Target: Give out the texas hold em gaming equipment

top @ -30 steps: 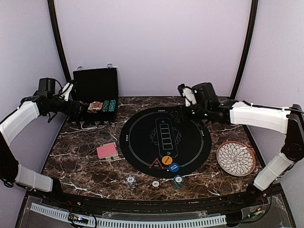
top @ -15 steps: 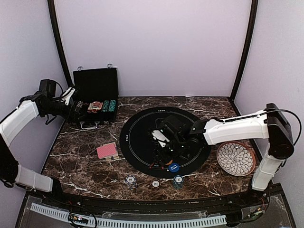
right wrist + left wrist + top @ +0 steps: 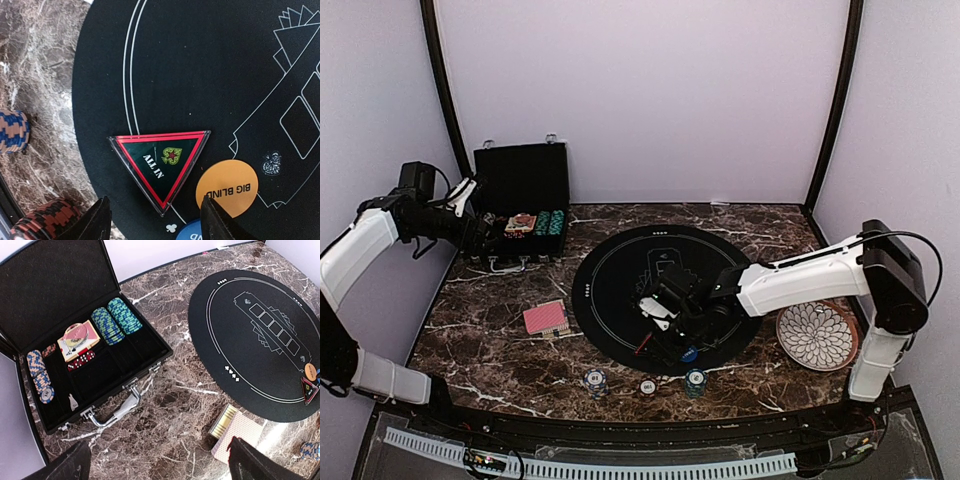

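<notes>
Top view first: biggest change in the last sec is the right arm. It was up at the far side of the black mat [image 3: 620,262] and has now swung down to the near edge, so the right gripper [image 3: 663,335] sits low over the buttons and the triangle marker [image 3: 644,347]. The left gripper [image 3: 480,232] has barely budged and is parked by the open case [image 3: 520,190]. The card deck [image 3: 546,317] and the three chip stacks [image 3: 595,380] at the table's near edge haven't moved, and the plate [image 3: 817,333] is well off to the side of the right jaws. Left wrist cam: the left jaws are wide apart w/ nothing between them. The case with its chips is ahead and to one side of them, and the deck sits just in front of one finger [image 3: 255,465]. Right wrist cam: jaws apart, not clamped on anything yet. The ALL IN triangle lies flat on the mat w/ its lower corner right between the fingers [image 3: 97,220]. The orange BIG BLIND button [image 3: 227,187] is just beside the other finger, and the blue button [image 3: 189,232] is peeking in between. IMO that means the triangle is the next pickup. It's thin and flat, so the pinch could skid, or nudge the orange button.
</notes>
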Available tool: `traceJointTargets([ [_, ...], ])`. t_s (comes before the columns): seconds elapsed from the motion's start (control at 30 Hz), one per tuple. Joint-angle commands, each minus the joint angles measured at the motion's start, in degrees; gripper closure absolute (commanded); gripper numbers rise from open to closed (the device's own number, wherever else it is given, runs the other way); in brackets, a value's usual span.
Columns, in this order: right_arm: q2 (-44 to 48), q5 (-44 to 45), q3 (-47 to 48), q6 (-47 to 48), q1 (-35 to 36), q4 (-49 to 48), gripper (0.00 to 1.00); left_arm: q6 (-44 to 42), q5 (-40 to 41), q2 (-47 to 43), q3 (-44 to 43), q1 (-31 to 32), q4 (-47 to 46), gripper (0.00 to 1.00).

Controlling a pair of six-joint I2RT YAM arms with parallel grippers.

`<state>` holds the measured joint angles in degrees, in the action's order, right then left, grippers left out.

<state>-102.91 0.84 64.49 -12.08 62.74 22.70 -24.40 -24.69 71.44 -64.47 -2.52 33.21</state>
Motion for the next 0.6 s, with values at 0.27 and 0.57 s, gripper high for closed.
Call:
traceJointTargets([
  [0.27,-5.2,2.2,1.2,2.2,0.8,-1.0,0.52,0.6,-2.5,-1.7,-3.7,-0.4,1.5,0.01],
  [0.57,-9.9,4.0,5.8,2.7,0.8,-1.8,0.66,0.6,-2.8,-1.9,-3.4,-0.3,1.8,0.01],
])
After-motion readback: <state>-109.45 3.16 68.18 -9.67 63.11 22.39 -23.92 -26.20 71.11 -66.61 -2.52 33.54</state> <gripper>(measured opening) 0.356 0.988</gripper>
